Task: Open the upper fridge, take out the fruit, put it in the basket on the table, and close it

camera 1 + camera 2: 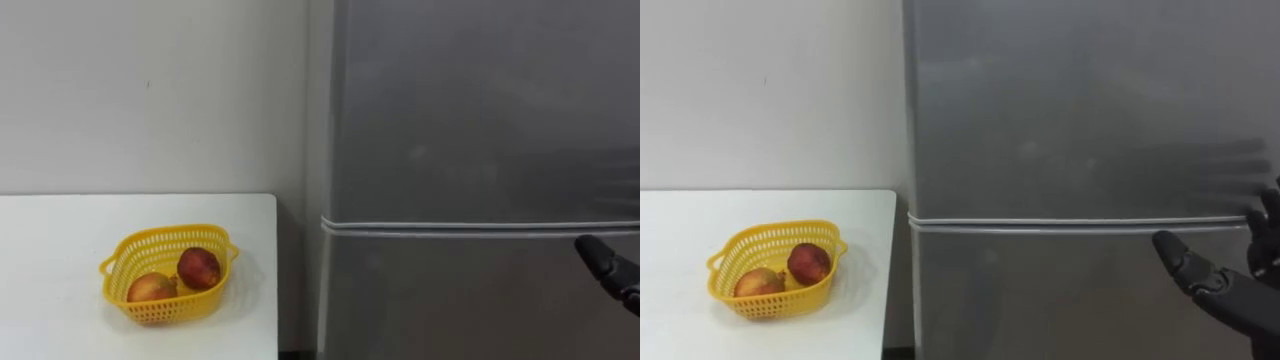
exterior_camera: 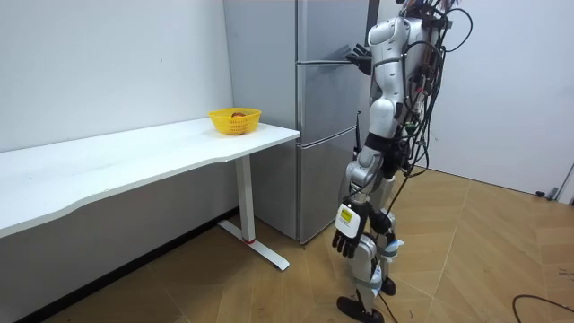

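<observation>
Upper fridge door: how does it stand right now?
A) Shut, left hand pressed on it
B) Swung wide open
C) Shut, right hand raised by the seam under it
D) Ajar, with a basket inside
C: the upper fridge door sits flush above the seam, the right hand is up beside that seam with straight fingers, and the left hand hangs low.

plain grey fridge (image 1: 480,120) beside an off-white wall (image 1: 150,90). white table (image 1: 50,230). yellow basket (image 1: 170,232) with a slotted mesh pattern, holding a red fruit (image 1: 198,267) and an orange-red fruit (image 1: 150,288). black right hand (image 1: 1225,290).
</observation>
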Robot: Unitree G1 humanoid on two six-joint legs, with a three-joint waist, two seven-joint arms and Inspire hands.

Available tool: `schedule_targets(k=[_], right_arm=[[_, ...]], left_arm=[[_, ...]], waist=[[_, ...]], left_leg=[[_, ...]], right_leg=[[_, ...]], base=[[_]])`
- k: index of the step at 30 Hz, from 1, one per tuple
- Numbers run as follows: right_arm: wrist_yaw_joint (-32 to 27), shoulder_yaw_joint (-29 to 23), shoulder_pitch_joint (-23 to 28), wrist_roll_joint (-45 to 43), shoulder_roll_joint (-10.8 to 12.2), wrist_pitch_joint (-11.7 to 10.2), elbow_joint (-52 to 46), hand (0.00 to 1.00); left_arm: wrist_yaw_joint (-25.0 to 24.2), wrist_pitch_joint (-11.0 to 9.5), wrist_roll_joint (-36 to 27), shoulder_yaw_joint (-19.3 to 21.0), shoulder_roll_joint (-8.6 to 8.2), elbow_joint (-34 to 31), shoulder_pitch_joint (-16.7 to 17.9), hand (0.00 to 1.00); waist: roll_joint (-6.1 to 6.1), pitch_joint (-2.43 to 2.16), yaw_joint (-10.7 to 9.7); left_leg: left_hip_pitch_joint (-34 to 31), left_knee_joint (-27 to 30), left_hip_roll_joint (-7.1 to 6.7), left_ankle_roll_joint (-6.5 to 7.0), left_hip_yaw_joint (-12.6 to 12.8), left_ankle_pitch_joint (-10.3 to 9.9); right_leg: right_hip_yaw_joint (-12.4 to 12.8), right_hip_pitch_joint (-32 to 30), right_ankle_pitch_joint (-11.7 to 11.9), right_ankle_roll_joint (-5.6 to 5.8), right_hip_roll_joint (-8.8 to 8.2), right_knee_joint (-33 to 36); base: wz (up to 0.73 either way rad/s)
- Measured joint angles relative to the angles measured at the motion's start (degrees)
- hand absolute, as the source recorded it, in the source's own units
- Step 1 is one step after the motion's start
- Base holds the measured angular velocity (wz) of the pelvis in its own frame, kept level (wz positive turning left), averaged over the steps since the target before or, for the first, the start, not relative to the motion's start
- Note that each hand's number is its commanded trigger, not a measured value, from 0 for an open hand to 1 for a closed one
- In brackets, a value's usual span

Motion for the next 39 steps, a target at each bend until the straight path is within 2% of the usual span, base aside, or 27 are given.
schedule_targets(k=[11, 20, 22, 26, 28, 30, 32, 34, 39], right_arm=[[-0.61, 0.07, 0.0, 1.7, 0.02, 0.0, 0.14, 0.0], [-7.1, -0.2, -0.08, -0.72, -0.02, 0.09, -0.61, 0.0], [-10.21, -0.19, -0.07, 1.08, -0.14, 1.28, -0.1, 0.0], [-15.88, -0.21, 1.42, 2.1, -0.13, 4.29, 4.54, 0.0], [-18.66, -0.78, 3.08, 2.25, -0.11, 6.26, 7.72, 0.0], [-20.13, -1.19, 4.01, 3.22, -0.07, 6.38, 10.81, 0.0], [-21.7, -1.57, 4.25, 4.79, 0.06, 6.81, 14.95, 0.0], [-24.07, -1.95, 6.62, 6.55, 0.18, 8.28, 18.51, 0.0], [-24.78, -1.85, 8.85, 5.93, 1.21, 9.61, 32.32, 0.0]], left_arm=[[-0.96, 0.15, 0.04, -0.21, -0.06, -1.72, 0.44, 0.0], [-0.32, -0.04, -0.04, 0.6, 0.07, -2.33, 0.68, 0.0], [-0.18, 0.18, -0.43, 0.53, 0.25, -2.51, 0.77, 0.0], [0.72, 0.37, -0.8, 0.63, 0.27, -3.44, 0.96, 0.0], [0.74, 0.55, -1.21, 1.47, 0.11, -4.86, 1.29, 0.0], [0.96, 0.63, -1.81, 1.78, 0.22, -5.76, 1.34, 0.0], [1.53, 0.79, -2.31, 1.75, 0.23, -5.99, 1.46, 0.0], [2.02, 1.63, -2.27, 1.78, 0.24, -6.77, 1.46, 0.0], [1.83, 3.16, -2.2, 1.67, 0.07, -6.8, 1.4, 0.0]], waist=[[0.08, -0.02, 0.08], [0.36, -0.06, -0.59], [0.3, -0.01, -1.46], [0.5, -0.02, -1.77], [0.72, -0.19, -2.11], [0.85, -0.09, -2.67], [1.01, -0.19, -3.37], [1.02, -0.21, -3.28], [0.36, -0.24, -3.3]], left_leg=[[0.03, 0.02, -0.02, -0.01, -0.53, 0.0], [0.04, 0.03, -0.24, -0.01, -1.11, 0.0], [-0.03, -0.01, -0.24, -0.01, -1.17, -0.01], [-0.08, -0.38, -0.24, -0.02, -1.28, 0.0], [-0.16, -0.55, -0.35, -0.02, -1.33, 0.0], [-0.44, -0.54, -0.45, 0.0, -1.32, 0.01], [-0.5, -0.5, -0.54, 0.0, -1.35, 0.02], [-0.2, -0.5, -0.63, 0.0, -1.31, 0.02], [0.23, -0.48, -0.82, 0.0, -1.27, 0.02]], right_leg=[[-0.45, 0.11, 0.02, -0.04, -0.03, 0.06], [-0.45, 0.26, 0.14, 0.13, 0.0, -0.19], [-0.55, 0.24, 0.14, 0.14, -0.05, -0.29], [-0.58, 0.1, 0.11, 0.17, -0.07, -0.38], [-0.43, 0.14, -0.05, 0.28, -0.09, -0.35], [-0.52, 0.18, -0.1, 0.33, -0.11, -0.38], [-0.72, 0.3, -0.16, 0.38, -0.18, -0.56], [-1.09, 0.82, -0.24, 0.45, -0.21, -1.1], [-1.06, 1.06, -0.9, 0.58, -0.53, -1.23]], base=[[0.02], [0.02], [0.05], [0.01], [0.02], [0.05], [0.02], [0.0], [0.05]])
